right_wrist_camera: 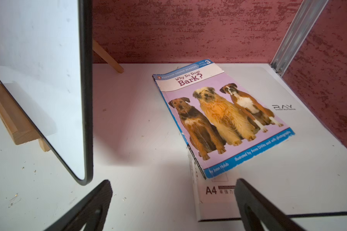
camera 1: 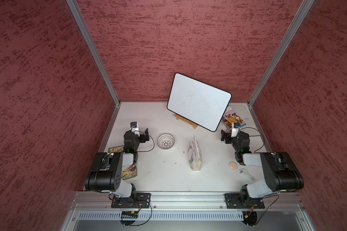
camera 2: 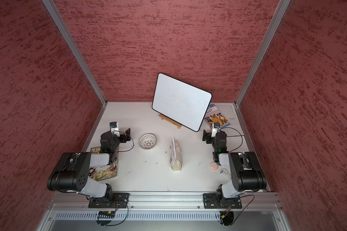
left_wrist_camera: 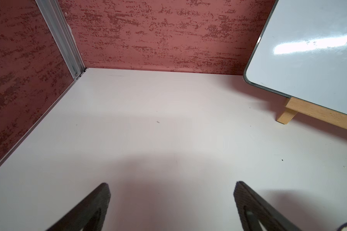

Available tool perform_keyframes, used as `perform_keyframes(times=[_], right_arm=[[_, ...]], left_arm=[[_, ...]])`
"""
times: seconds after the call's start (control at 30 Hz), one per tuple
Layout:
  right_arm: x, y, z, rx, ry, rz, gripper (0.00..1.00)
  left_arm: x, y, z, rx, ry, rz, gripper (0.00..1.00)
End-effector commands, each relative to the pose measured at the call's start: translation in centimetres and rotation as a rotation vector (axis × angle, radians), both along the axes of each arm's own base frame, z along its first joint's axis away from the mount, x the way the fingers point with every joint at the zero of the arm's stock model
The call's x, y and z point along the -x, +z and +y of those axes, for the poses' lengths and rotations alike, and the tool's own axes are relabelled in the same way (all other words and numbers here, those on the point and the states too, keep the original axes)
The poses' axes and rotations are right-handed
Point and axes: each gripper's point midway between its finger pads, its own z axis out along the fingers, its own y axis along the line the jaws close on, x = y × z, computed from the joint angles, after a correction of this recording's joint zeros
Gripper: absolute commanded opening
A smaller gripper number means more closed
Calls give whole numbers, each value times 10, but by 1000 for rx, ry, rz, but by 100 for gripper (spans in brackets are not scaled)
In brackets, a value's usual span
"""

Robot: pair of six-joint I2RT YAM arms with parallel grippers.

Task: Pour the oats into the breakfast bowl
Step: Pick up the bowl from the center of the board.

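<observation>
Plainly, the left gripper point(left_wrist_camera: 171, 187) and right gripper point(right_wrist_camera: 173, 184) both gape wide, empty. The oats pouch point(camera 1: 195, 155) stands upright between them, nearer the right; the breakfast bowl point(camera 1: 165, 141) sits just beside the left.

2 high top views; 2 low wrist views toward the whiteboard point(left_wrist_camera: 308, 50)

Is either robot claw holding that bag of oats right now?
No, the oats pouch stands untouched, with the left gripper and right gripper both open and well away from it.
</observation>
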Motion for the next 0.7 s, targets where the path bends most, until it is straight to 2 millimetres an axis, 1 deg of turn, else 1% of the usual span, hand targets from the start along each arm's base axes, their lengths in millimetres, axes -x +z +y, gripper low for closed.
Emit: perform_keyframes(times=[0.0,0.33,0.4,0.43,0.47,0.5,0.53,0.6,0.67], right_arm=[[-9,14,-4,9,-11,-48,99],[-9,14,-4,9,-11,-49,99],[-9,19,-7,9,-28,-47,99],[-9,24,-10,8,-49,-35,99],[-7,38,-17,-6,-98,-25,99],[-2,45,-25,-27,-152,12,99],[5,54,-27,-38,-167,33,99],[24,68,-27,-85,-184,55,99],[50,85,-37,-159,-278,72,99]], left_arm=[[-7,9,0,18,-4,-36,100],[-7,9,0,20,-5,-35,100],[-7,12,3,16,16,-43,100],[-6,19,7,15,46,-51,100],[-4,27,11,18,73,-45,100],[-2,39,17,21,112,-48,100],[3,51,22,30,142,-47,100],[14,74,25,61,163,-33,100],[29,96,31,142,221,1,100]])
